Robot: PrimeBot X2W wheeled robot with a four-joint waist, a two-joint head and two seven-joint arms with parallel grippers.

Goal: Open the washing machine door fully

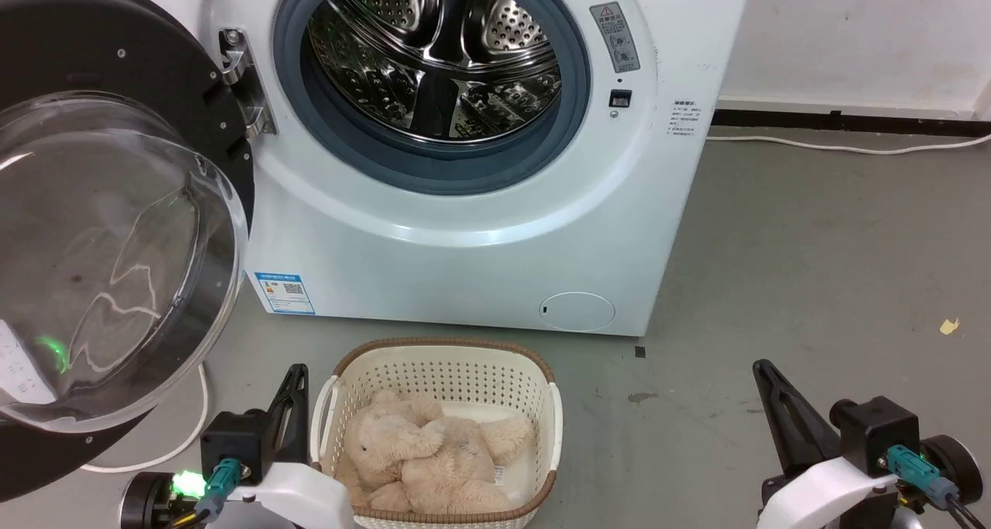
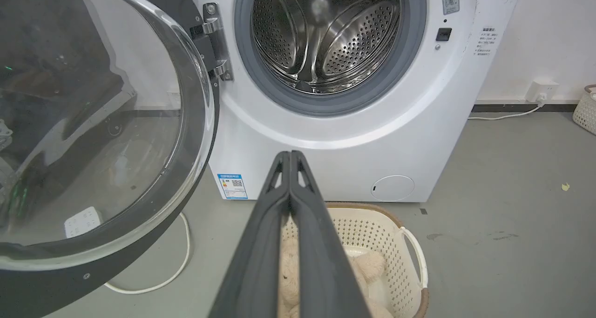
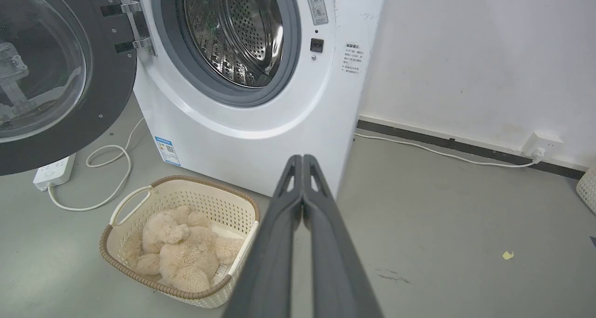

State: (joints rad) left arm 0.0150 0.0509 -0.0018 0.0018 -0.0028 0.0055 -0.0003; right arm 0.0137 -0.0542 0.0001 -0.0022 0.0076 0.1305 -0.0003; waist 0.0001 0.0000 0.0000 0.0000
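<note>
**Head view.** Looking down on the washing machine [image 1: 480, 250] standing at the far side, with the steel drum [image 1: 433, 56] showing bare through the uncovered round opening. Seeing the washing machine door [image 1: 116, 227] swung out to the left on its metal hinge [image 1: 244, 87], well clear of the opening, glass bowl bulging toward the near side. Finding a cream basket [image 1: 441, 358] on the grey floor [image 1: 813, 242] just near of the machine, holding a plush toy [image 1: 426, 451]. Catching the left gripper [image 1: 295, 382] at the near left, just beside the basket's left wall, and the right gripper [image 1: 766, 378] at the near right over bare floor, well apart from the machine. Reading each pair of fingers as one dark blade pointing far and touching nothing.

**Left wrist view.** Looking along the left gripper's fingers, pressed together with tips meeting and gripping nothing, reaching over the basket toward the machine's lower front. Seeing the door at the left, turned away from the opening.

**Right wrist view.** Looking along the right gripper's fingers, likewise closed tip to tip and empty, pointing at the machine's right front corner. Seeing the door hanging wide at the far left, with a white power strip [image 3: 53, 171] and a cable [image 3: 111, 178] lying on the floor below it and the basket at the near left.
</note>
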